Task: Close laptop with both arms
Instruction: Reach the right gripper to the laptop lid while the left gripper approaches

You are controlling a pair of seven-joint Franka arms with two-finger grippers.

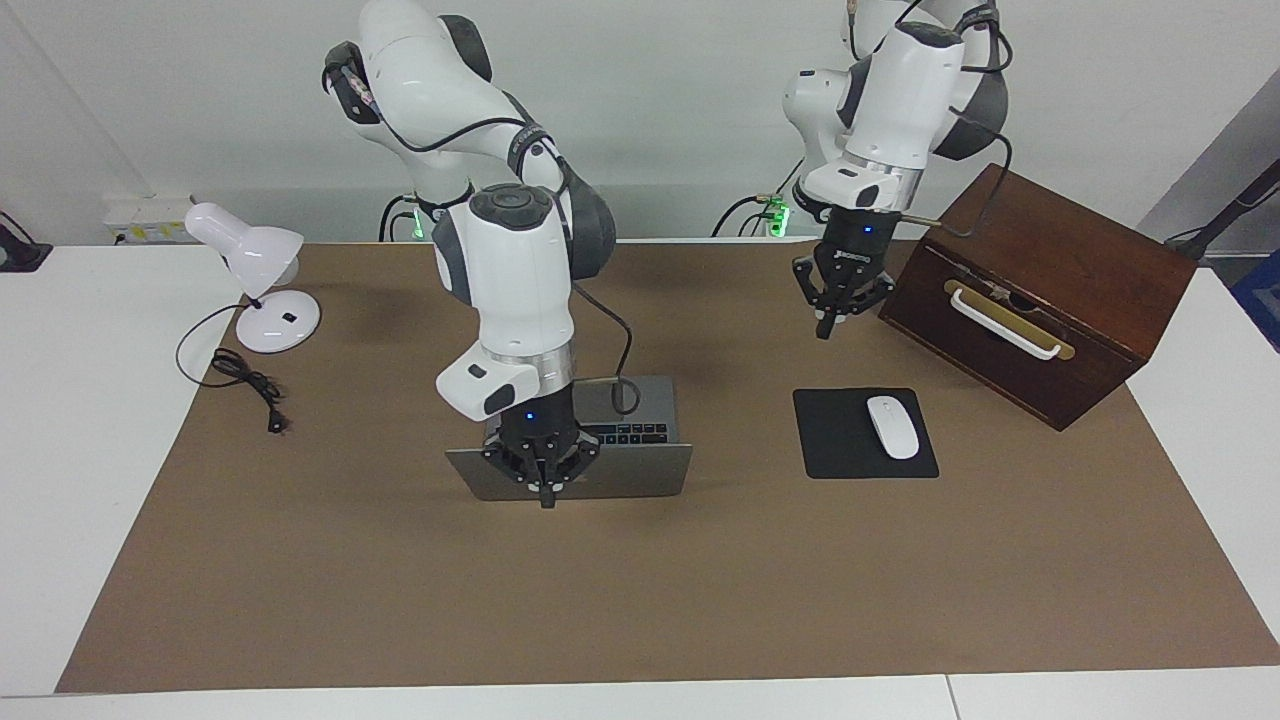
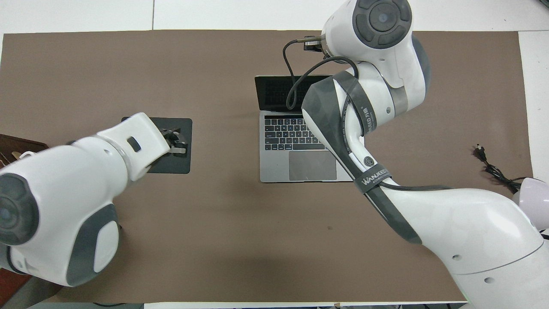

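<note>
Right claw (image 1: 546, 488), seemingly clenched, just behind half-open laptop (image 1: 640, 470) lid. Left claw (image 1: 838, 305), clenched and empty, above mouse pad (image 1: 835, 440).

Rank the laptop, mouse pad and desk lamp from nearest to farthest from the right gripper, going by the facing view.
Right gripper hangs at the laptop's lid.
1. Laptop, directly at the gripper.
2. Mouse pad, toward the left arm's end.
3. Desk lamp, away on the right arm's side.
</note>
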